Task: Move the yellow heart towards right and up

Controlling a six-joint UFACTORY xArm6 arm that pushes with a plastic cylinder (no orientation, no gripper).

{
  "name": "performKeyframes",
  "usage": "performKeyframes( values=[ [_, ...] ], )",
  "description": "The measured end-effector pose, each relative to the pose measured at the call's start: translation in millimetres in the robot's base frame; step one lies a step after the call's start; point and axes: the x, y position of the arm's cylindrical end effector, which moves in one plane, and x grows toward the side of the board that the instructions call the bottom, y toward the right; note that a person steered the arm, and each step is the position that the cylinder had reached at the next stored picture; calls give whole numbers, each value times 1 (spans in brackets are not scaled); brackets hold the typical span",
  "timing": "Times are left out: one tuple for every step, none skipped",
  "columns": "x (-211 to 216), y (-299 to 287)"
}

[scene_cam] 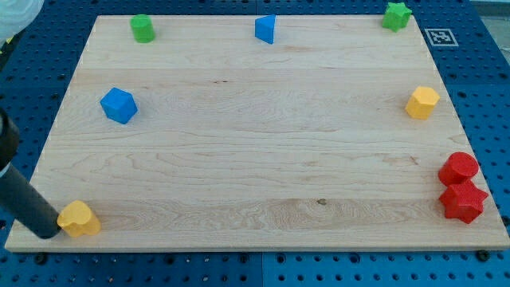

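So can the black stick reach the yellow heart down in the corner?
Probably yes. My tip sits right at the left side of the yellow heart, seemingly touching it, with nothing between them. The wooden board up and to the view's right of the heart is bare, so a push that way looks free.

Light wooden tabletop point(255, 159), set on a blue perforated base point(32, 56). Along the view's top edge: a green block point(143, 28) at left, a blue triangular block point(266, 29) near centre, a green star point(396, 15) at right. Left of centre: a blue cube-like block point(119, 105). Right edge: a yellow hexagonal block point(422, 103); below it, two red blocks point(459, 168) point(464, 202) touching. Bottom-left corner: the yellow heart point(80, 218), with my tip point(49, 232) touching its left side.
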Motion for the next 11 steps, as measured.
performKeyframes(
  values=[
    [7, 32],
    [-1, 55],
    [-6, 59],
    [9, 60],
    [9, 61],
    [9, 61],
    [7, 60],
    [-11, 79],
    [-11, 109],
    [-24, 127],
    [-35, 139]
  ],
)
